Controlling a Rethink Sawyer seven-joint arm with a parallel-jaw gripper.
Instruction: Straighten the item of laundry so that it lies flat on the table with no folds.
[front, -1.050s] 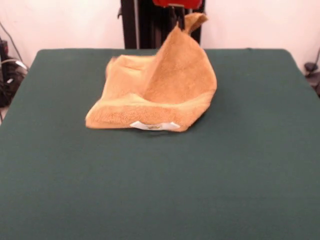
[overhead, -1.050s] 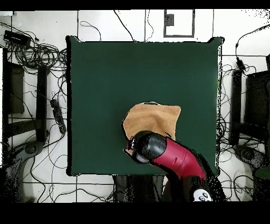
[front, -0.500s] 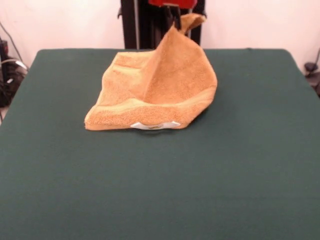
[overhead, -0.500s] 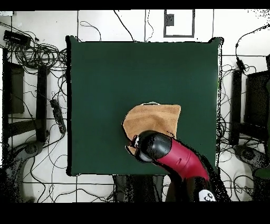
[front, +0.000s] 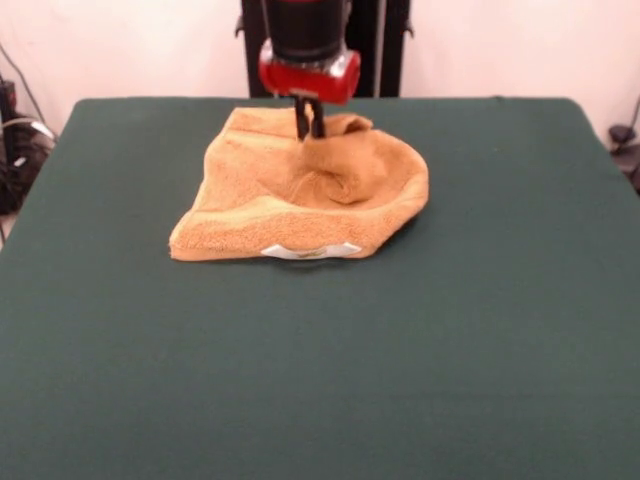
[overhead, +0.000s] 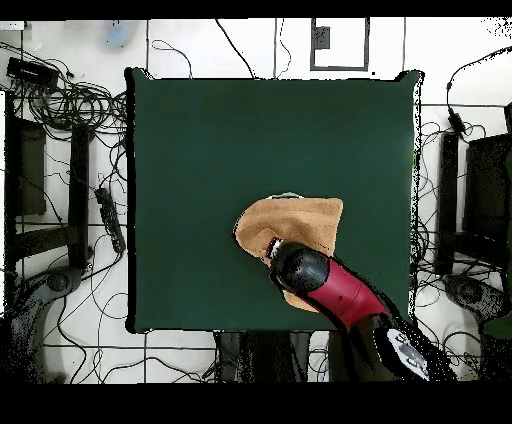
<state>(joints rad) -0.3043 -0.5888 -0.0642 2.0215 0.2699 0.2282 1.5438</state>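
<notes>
Towel (front: 300, 195) rumpled on table (front: 320, 360), pincer (front: 308, 130) above

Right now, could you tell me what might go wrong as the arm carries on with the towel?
The towel is bunched, with a fold along its near edge; pulling might drag the heap rather than spread it. The gripper is over the middle of the cloth, whose far side is near the table edge, so cloth could slide off.

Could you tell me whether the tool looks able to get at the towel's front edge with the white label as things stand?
Probably yes. The tool is over the towel's middle, and nothing stands between it and the white label.
</notes>
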